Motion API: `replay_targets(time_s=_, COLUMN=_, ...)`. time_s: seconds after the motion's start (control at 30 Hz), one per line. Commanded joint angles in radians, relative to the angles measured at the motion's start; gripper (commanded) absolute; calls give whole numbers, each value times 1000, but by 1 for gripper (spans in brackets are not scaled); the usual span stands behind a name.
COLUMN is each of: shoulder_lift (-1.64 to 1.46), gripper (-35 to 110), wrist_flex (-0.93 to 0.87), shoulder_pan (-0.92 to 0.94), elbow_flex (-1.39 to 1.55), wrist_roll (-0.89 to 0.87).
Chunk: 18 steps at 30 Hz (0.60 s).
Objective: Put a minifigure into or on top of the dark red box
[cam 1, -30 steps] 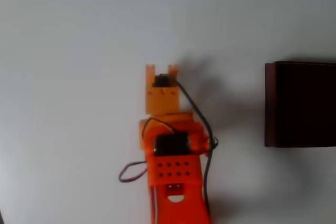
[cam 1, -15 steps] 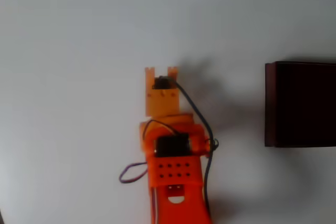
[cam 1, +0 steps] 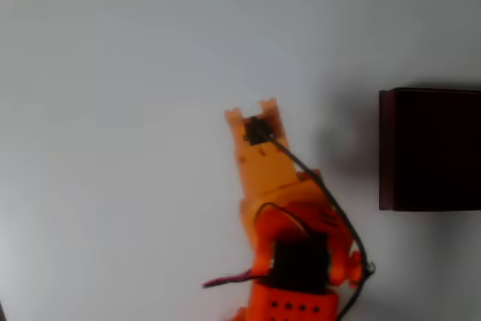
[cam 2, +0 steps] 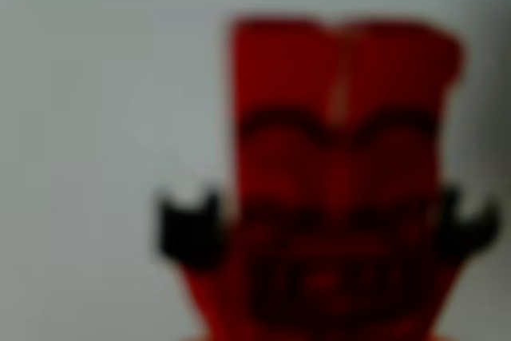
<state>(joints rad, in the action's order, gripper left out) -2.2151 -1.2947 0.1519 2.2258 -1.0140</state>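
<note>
**Minifigure in the grip, box not yet reached**

While the orange gripper (cam 1: 251,110) hung over bare white table (cam 1: 113,110) in the overhead view, the dark red box (cam 1: 430,148) stood well apart from it, off to the right of the fingertips and level with them. Its dark interior looked empty, as far as that view could tell, and nothing sat on its rim. The arm was angled slightly away from the box side. From above, the two finger ends showed as short prongs with a small gap, and nothing between them could be made out (the wrist body hid what lay below).

Seen from the wrist view, a blurred red minifigure (cam 2: 343,181) sat very close before the lens, legs pointing up in the picture, with plain table behind it. It appeared to be pinched between the fingers, though the pads themselves were too blurred to pick out.

By my judgement the pick-up was done; the carry across to the box and the release were left.
</note>
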Motion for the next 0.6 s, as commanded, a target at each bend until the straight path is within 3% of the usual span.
replay_targets(time_s=0.0, shoulder_lift=-74, gripper=0, wrist_flex=-66, shoulder_pan=112, elbow_flex=-81, wrist_roll=123)
replay_targets(time_s=0.27, shoulder_lift=-64, gripper=0, wrist_flex=-86, shoulder_pan=402, elbow_flex=-213, wrist_roll=448)
replay_targets(time_s=0.57, shoulder_lift=267, gripper=0, wrist_flex=14, shoulder_pan=529, elbow_flex=-390, wrist_roll=598)
